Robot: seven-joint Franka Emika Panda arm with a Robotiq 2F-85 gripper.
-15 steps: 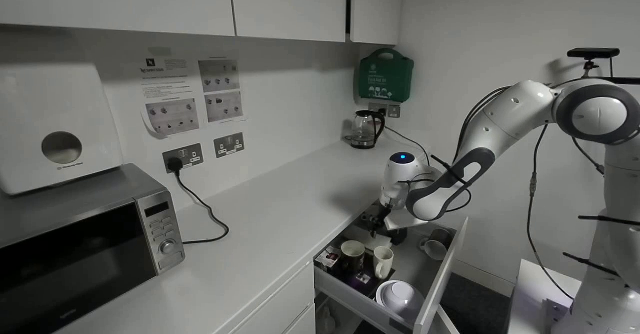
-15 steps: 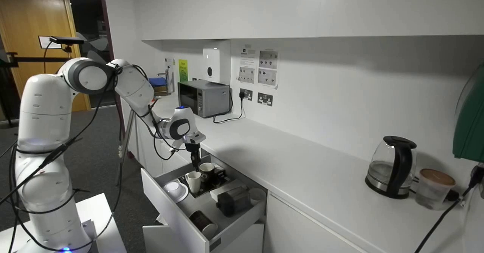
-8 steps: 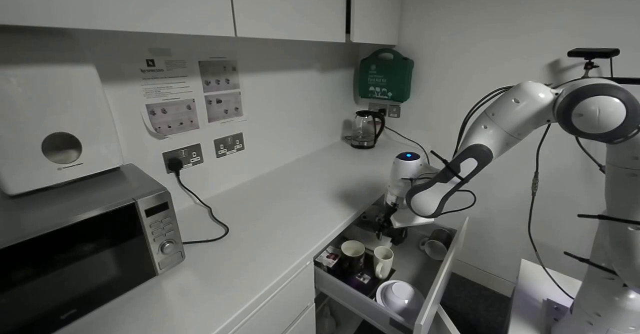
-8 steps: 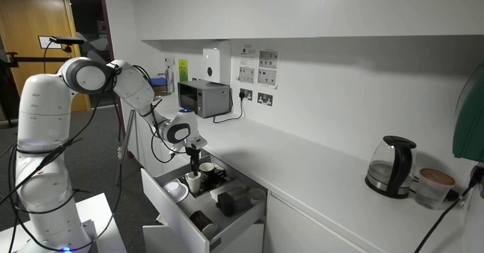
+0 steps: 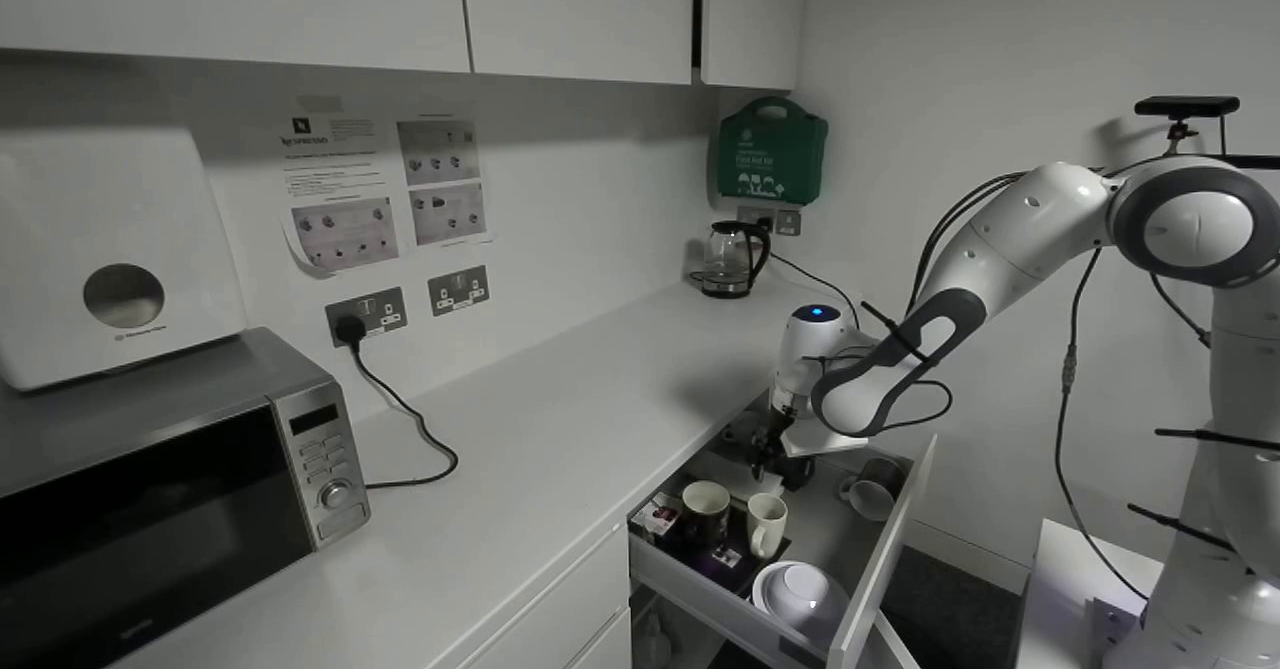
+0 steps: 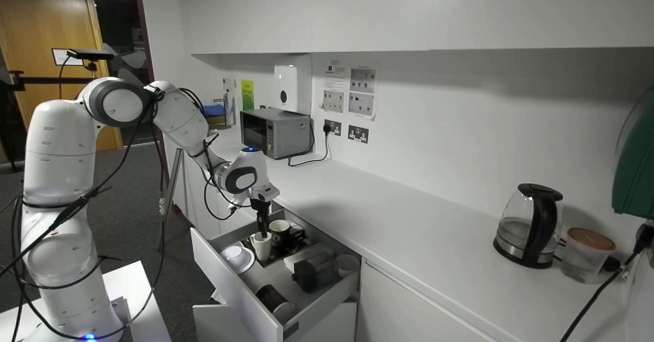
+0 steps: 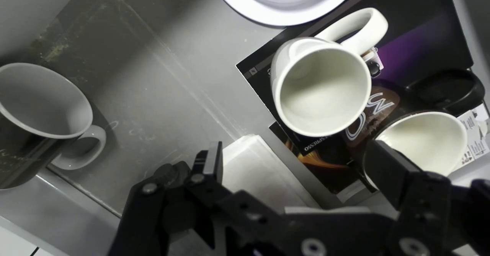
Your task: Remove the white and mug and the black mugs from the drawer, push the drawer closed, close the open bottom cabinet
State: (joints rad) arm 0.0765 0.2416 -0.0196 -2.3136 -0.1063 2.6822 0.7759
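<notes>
The white mug stands upright in the pulled-out drawer. Close beside it is an upright black mug with a pale inside. Another black mug lies tilted near the drawer front. My gripper points down over the drawer, open and holding nothing. In the wrist view, one finger overlaps the upright black mug's rim; the white mug is ahead of the fingertips. Below the drawer, the bottom cabinet's door stands open.
White bowls sit by the white mug. The mugs rest beside dark Nespresso boxes; a white packet and a dark container lie further along. The countertop edges the drawer, with a kettle at its end.
Over the first half second my gripper shifted slightly away from the microwave and a little lower in an exterior view. Since then it has stayed still, jaws open throughout. Mugs and drawer have not moved.
</notes>
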